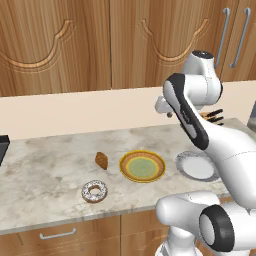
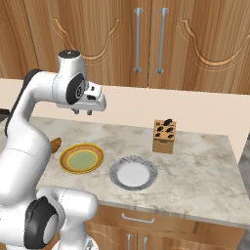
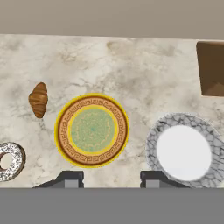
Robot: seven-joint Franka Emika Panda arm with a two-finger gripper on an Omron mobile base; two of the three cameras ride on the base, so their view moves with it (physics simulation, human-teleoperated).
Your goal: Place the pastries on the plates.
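Note:
A brown croissant (image 1: 101, 160) (image 3: 38, 99) lies on the marble counter, left of the yellow-orange plate with a green centre (image 1: 142, 166) (image 2: 81, 158) (image 3: 92, 130). The iced doughnut with dark sprinkles (image 1: 94, 191) (image 3: 8, 161) sits nearer the counter's front edge. The white plate with a grey rim (image 1: 196, 165) (image 2: 133, 173) (image 3: 185, 151) stands to the right of the yellow one. Both plates hold nothing. My gripper (image 2: 82, 112) (image 3: 113, 178) hangs high above the counter, over the gap between the plates, open with nothing between its fingers.
A wooden knife block (image 2: 164, 135) (image 3: 211, 68) stands behind the white plate. Wooden cabinet doors (image 1: 100, 40) rise above the beige backsplash. A dark appliance edge (image 1: 3, 147) shows at the far left of the counter.

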